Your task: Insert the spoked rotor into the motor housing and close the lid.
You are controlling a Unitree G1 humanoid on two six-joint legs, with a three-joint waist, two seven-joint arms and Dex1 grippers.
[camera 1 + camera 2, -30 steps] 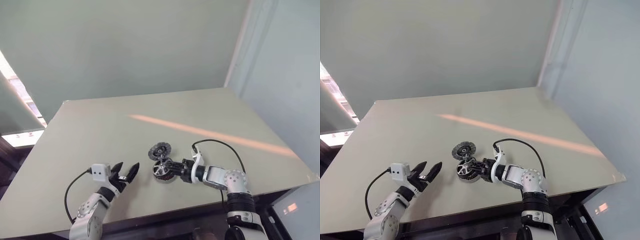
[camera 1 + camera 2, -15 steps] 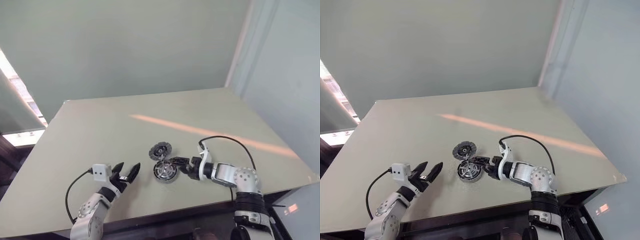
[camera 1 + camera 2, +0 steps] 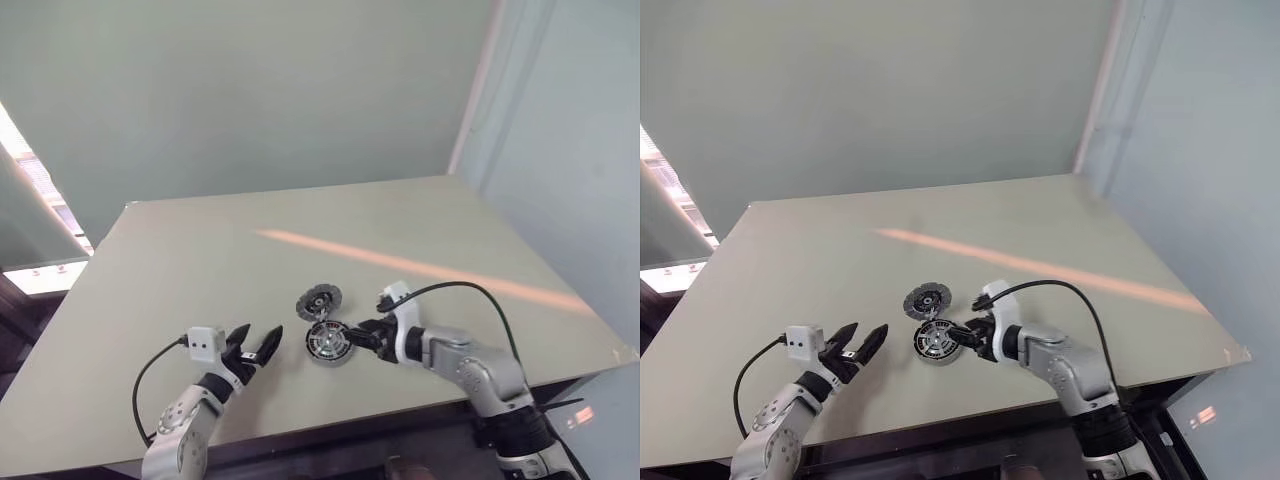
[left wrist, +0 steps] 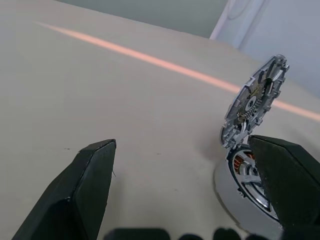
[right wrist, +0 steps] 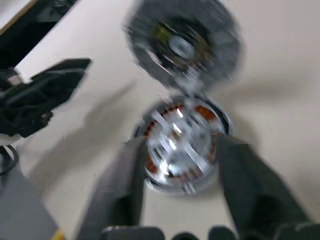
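No writing, label, brand mark or number can be read anywhere here, not on the tabletop, the motor parts or the arms.

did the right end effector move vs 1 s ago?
Yes. The right end effector has turned, still at the copper-wound round motor housing; its open tips now sit to either side of the housing. The housing stayed put.
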